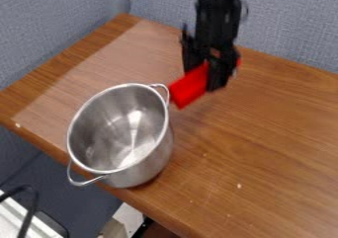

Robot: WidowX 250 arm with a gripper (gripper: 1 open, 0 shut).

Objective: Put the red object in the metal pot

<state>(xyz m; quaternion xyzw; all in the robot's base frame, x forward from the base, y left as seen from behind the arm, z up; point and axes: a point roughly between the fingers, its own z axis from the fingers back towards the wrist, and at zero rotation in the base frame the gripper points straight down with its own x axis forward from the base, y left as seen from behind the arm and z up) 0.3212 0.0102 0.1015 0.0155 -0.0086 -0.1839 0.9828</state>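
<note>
Carrying step, by the look of it. Gripper pointing down at the back of the table, fingers clamped narrow on the upper end of the red block. Block hanging tilted, lower end dipping toward the pot and appearing clear of the tabletop, though contact is hard to rule out from this 1 view. Lower end of the block close to the far handle and rim of the pot, not over the opening yet. Pot tipped toward the front left of the table, open, nothing visible inside, 2 loop handles showing.

Judged next: shift the block across until over the middle of the opening, keeping the low end above the rim. Block roughly as long as the pot is wide, so likely best let in end first or tilted. Main risk: catching the rim or handle and nudging the pot toward the table edge. Release only once the block is well inside.
</note>
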